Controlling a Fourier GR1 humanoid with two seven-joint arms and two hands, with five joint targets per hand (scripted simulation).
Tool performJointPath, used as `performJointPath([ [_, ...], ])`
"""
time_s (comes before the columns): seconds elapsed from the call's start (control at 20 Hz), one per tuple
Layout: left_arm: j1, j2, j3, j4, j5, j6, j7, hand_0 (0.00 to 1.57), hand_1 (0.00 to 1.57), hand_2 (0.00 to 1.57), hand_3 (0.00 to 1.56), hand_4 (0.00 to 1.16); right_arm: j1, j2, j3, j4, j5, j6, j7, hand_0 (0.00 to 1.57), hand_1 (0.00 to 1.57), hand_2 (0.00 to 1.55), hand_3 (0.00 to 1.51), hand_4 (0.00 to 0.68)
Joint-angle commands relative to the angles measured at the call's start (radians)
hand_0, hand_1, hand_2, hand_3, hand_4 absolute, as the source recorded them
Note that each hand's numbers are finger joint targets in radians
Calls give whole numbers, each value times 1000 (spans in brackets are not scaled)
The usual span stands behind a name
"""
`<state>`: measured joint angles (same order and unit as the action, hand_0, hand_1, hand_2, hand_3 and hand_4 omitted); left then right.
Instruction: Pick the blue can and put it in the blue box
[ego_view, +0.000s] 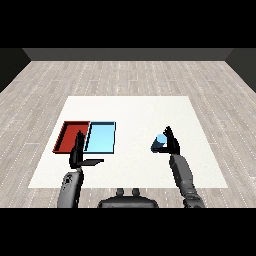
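the blue can (159, 142) is a small smooth cylinder with a paler blue round top, upright, beside the right hand (171, 142), whose black fingers are open next to it as it stands on the white table (135, 110), well apart from the trays. the left hand (80, 152) has straight fingers and thumb out, empty, just before the flat rectangular red tray (66, 131) and light blue tray (102, 137), which lie touching side by side.
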<state>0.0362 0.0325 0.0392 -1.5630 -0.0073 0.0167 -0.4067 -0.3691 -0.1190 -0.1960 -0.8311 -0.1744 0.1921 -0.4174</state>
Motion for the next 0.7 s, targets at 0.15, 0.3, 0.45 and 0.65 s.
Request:
performJointPath([
  [0.15, 35, -10, -10, -9, -16, 11, -38, 0, 0, 0, 0, 0, -20, 8, 10, 58, -9, -13, -32, 0, 0, 0, 0, 0],
  [0.3, -15, 35, 29, -42, 12, -9, 50, 0, 0, 0, 0, 0, -48, -6, -5, 130, -23, 23, -57, 0, 0, 0, 0, 0],
  [0.45, -12, 41, 35, -127, 65, -37, 119, 0, 0, 0, 0, 0, -71, 7, 1, 79, -40, 13, -9, 0, 0, 0, 0, 0],
  [0.65, 11, 28, 33, -28, 31, -34, 18, 0, 0, 0, 0, 0, -37, -9, 12, 34, -51, 9, 39, 0, 0, 0, 0, 0],
])
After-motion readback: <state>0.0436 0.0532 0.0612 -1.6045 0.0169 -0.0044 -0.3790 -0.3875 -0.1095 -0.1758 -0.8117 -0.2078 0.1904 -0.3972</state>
